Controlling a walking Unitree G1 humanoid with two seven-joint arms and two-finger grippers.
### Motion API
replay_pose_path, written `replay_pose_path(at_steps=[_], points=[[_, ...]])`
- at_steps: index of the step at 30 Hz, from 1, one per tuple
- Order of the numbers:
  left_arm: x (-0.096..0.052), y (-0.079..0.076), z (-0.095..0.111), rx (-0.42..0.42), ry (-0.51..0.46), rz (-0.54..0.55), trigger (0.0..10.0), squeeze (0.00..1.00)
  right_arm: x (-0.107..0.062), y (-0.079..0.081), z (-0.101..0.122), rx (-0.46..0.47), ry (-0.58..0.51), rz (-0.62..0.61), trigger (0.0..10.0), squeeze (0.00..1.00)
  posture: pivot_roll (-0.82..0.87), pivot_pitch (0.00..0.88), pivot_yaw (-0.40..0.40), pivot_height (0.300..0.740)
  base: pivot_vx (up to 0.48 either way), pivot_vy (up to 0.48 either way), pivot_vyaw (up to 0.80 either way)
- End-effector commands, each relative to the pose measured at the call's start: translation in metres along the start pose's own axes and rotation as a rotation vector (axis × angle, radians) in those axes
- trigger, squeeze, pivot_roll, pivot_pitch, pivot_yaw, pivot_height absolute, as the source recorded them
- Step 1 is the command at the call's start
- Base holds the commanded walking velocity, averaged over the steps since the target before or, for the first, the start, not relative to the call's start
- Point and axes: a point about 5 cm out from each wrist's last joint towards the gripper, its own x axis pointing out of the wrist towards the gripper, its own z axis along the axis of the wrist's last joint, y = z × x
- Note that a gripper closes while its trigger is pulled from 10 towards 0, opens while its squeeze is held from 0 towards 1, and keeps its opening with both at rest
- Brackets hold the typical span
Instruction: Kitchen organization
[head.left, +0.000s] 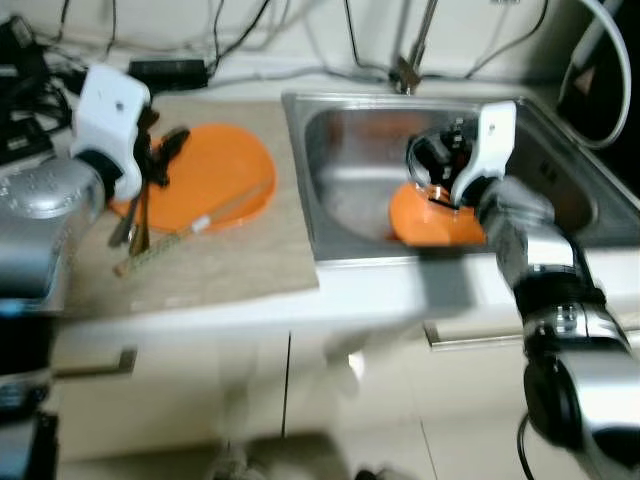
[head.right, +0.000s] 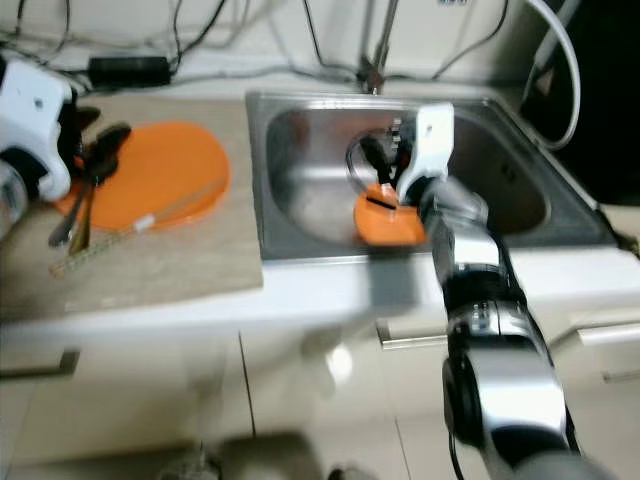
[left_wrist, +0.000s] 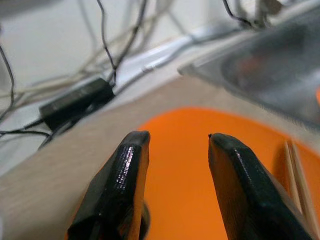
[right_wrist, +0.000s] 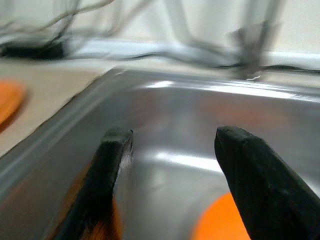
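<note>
The right pincer (head.left: 432, 165) hangs wide over an orange bowl (head.left: 432, 218) in the sink (head.left: 340, 120), while the left pincer (left_wrist: 175, 165) gapes above the orange plate (head.left: 215, 170) on the table (head.left: 230, 265).

No readable text, labels, brand names or numbers anywhere in these shots. Too soft and blurry to make out any lettering.
</note>
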Motion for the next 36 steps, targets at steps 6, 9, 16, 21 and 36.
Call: replay_pose_path(at_steps=[6,9,16,21,36], points=[[0.001,-0.001,0.001,-0.066,0.022,-0.175,10.0,0.00,-0.031,0.025,0.004,-0.093,0.030,0.233,10.0,0.00,0.07,0.057,-0.078,0.740,0.000,0.000,0.00],[0.004,-0.006,-0.002,-0.071,0.047,-0.256,10.0,0.01,-0.043,0.033,-0.003,-0.112,0.061,0.268,10.0,0.00,0.07,0.056,-0.079,0.740,0.000,0.000,0.00],[0.015,-0.015,-0.011,-0.119,0.112,-0.354,10.0,1.00,-0.063,0.050,-0.006,-0.075,0.099,0.309,10.0,0.00,0.06,0.058,-0.074,0.740,0.000,0.000,0.00],[0.026,-0.016,-0.019,-0.111,0.199,-0.347,10.0,1.00,-0.072,0.060,-0.004,-0.047,0.098,0.350,10.0,0.00,0.06,0.057,-0.071,0.740,0.000,0.000,0.00],[0.047,-0.021,-0.028,-0.157,0.240,-0.382,10.0,1.00,-0.086,0.073,-0.002,-0.025,0.143,0.468,10.0,0.00,0.05,0.059,-0.064,0.740,0.000,0.000,0.00]])
